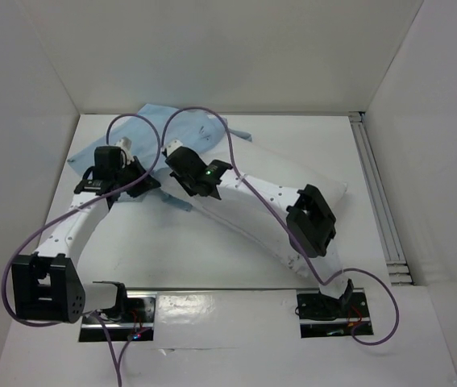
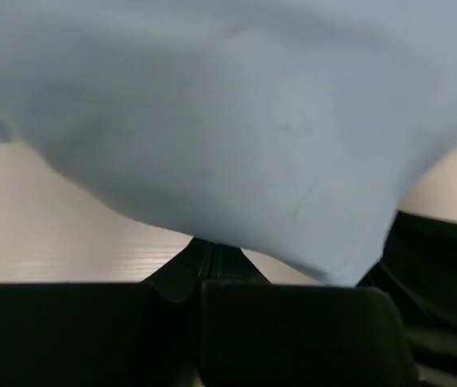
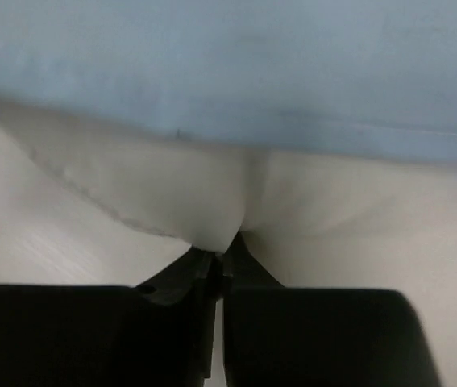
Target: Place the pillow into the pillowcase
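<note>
The light blue pillowcase (image 1: 164, 121) lies crumpled at the back left of the table. The white pillow (image 1: 292, 165) stretches from beside it toward the right, partly under my right arm. My left gripper (image 1: 149, 184) is at the pillowcase's near edge. In the left wrist view its jaws (image 2: 212, 246) are shut on blue pillowcase (image 2: 236, 137) fabric that drapes over them. My right gripper (image 1: 173, 161) is just to the right of it. Its jaws (image 3: 224, 246) pinch a fold of the white pillow (image 3: 212, 201), with the blue pillowcase (image 3: 252, 72) edge lying just above.
White walls close in the table (image 1: 212, 258) at the back and both sides. A metal rail (image 1: 377, 201) runs along the right edge. Purple cables (image 1: 196, 113) loop over the cloth from both wrists. The arm bases stand at the near edge.
</note>
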Robot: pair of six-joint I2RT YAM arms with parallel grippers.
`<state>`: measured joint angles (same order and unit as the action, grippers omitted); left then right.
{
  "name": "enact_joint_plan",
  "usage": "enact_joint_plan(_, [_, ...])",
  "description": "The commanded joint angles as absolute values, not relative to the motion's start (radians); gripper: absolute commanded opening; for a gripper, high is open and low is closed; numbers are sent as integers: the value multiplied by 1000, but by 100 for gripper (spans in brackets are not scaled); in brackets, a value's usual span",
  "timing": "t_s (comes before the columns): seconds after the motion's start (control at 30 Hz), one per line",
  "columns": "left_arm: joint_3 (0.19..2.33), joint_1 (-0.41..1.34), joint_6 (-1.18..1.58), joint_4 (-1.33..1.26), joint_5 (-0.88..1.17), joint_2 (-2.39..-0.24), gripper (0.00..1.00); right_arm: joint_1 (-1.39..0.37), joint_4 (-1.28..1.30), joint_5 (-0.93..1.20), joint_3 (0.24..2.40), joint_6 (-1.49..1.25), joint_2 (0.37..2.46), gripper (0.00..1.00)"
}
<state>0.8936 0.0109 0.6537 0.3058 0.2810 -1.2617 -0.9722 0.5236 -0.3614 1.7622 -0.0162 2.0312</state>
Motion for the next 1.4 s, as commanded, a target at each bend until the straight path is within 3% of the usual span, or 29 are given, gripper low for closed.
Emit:
enact_joint_plan(0.0, [1020,66,640,301,412,-1235,0,-898,537,-379,1922,-89,2138,0])
enact_joint_plan(0.3, [1415,126,618,405,593,-1383,0,-756,534,-541,2291,-120,2119,0])
enact_joint_plan(0.37, [1468,126,629,417,632,-1414,0,-756,502,-551,2292,-110,2099,0])
enact_joint_plan(0.47, [1474,126,629,430,657,-1424,0,-785,489,-522,2241,-115,2104,0])
enact_joint_plan(0.67, [1249,126,727,367,854,-1330,0,-830,450,-367,2014,-311,2209,0])
enact_joint_plan(0.87, [1172,121,756,418,865,-1190,2,-841,287,-171,1778,-411,2100,0])
enact_joint_plan(0.93, [1227,109,691,536,816,-1190,30,-841,256,-140,1709,-432,2045,0])
enact_joint_plan(1.0, [1271,97,654,596,807,-1213,70,-841,230,-124,1608,-445,1939,15])
enact_joint_plan(1.07, [1340,86,618,656,776,-1224,80,-841,218,-124,1557,-445,1863,40])
enact_joint_plan(1.1, [1365,77,606,673,766,-1235,81,-841,236,-124,1524,-445,1788,58])
enact_joint_plan(1.17, [1435,77,569,718,726,-1250,63,-841,276,-156,1514,-419,1721,68])
enact_joint_plan(1.23, [1474,77,560,732,687,-1285,26,-841,349,-225,1514,-408,1639,75])
enact_joint_plan(1.27, [1509,77,551,732,639,-1305,0,-827,376,-247,1526,-408,1617,75])
enact_joint_plan(1.37, [1564,93,528,732,536,-1408,2,-758,472,-319,1536,-438,1552,81])
